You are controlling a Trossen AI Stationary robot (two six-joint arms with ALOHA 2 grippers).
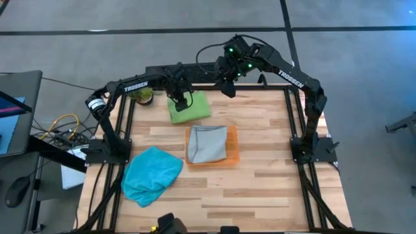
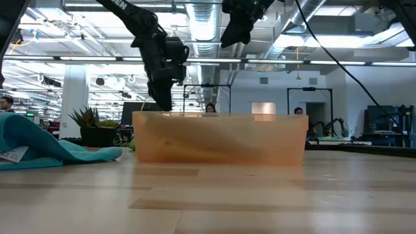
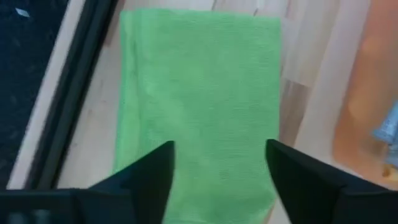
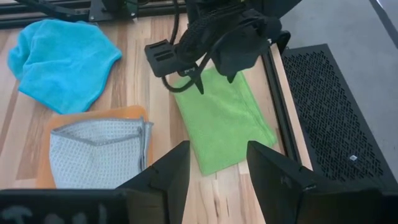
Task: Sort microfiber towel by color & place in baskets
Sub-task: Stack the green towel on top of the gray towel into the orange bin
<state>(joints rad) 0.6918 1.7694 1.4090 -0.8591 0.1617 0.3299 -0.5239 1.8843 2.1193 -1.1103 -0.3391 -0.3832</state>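
A green towel (image 1: pixel 192 109) (image 3: pixel 199 93) (image 4: pixel 227 121) lies flat on the table near its far edge. My left gripper (image 1: pixel 181 101) (image 3: pixel 221 174) (image 4: pixel 186 82) stands open over it, pointing steeply down, with nothing between its fingers. The orange basket (image 1: pixel 233 146) (image 2: pixel 221 136) (image 4: pixel 124 113) sits mid-table and holds a folded grey towel (image 1: pixel 208 143) (image 4: pixel 93 152). A crumpled teal towel (image 1: pixel 151 174) (image 2: pixel 39 146) (image 4: pixel 62 56) lies at the near left. My right gripper (image 1: pixel 229 88) (image 4: pixel 217 168) hangs open, high over the far edge.
A small potted plant (image 1: pixel 142 96) (image 2: pixel 88 120) stands at the far left corner, close to the left arm. The black frame rail (image 3: pixel 68 106) runs along the table's far edge, beside the green towel. Bare wood lies right of and nearer than the basket.
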